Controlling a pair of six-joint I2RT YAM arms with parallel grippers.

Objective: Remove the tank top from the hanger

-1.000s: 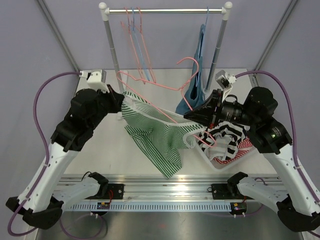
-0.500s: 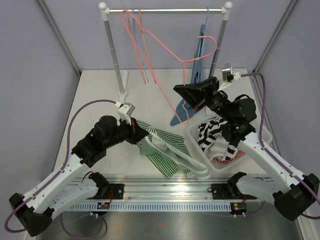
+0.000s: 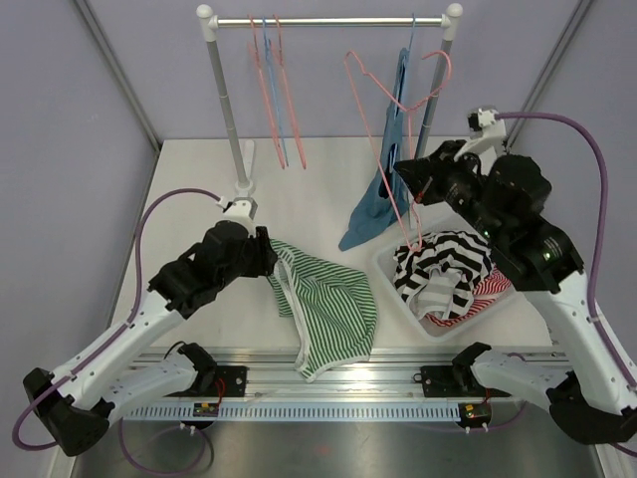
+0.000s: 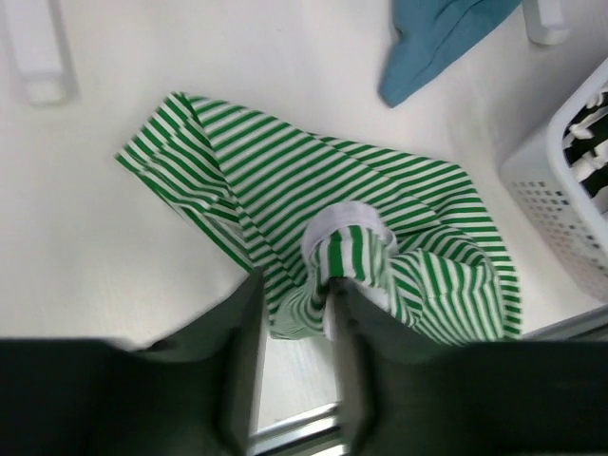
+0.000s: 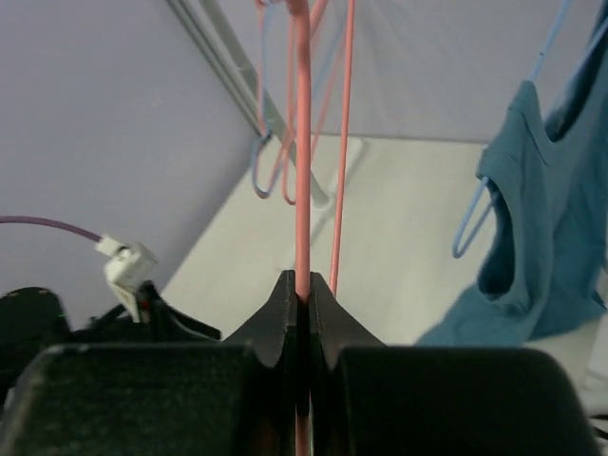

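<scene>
The green-and-white striped tank top [image 3: 328,299] is settling crumpled on the table, off the hanger. My left gripper [image 3: 267,251] sits low at its left edge. In the left wrist view the left gripper [image 4: 293,313] is open, bare table shows through the gap, and a fold of the tank top [image 4: 380,199] rests at the fingertips. My right gripper [image 3: 406,171] is raised near the rack's right post, shut on the bare pink hanger [image 3: 402,108]. In the right wrist view the right gripper [image 5: 302,285] pinches the hanger [image 5: 302,142] by its thin wire.
A white basket [image 3: 398,299] at the right holds black-and-white striped clothes [image 3: 443,264]. A teal top [image 3: 378,194] hangs on a blue hanger from the rail [image 3: 328,20]. Pink and blue hangers [image 3: 269,90] hang near the left post [image 3: 227,110].
The left gripper has opened and let go of the tank top, which is settling on the table. The right arm has swung the bare hanger up and to the right.
</scene>
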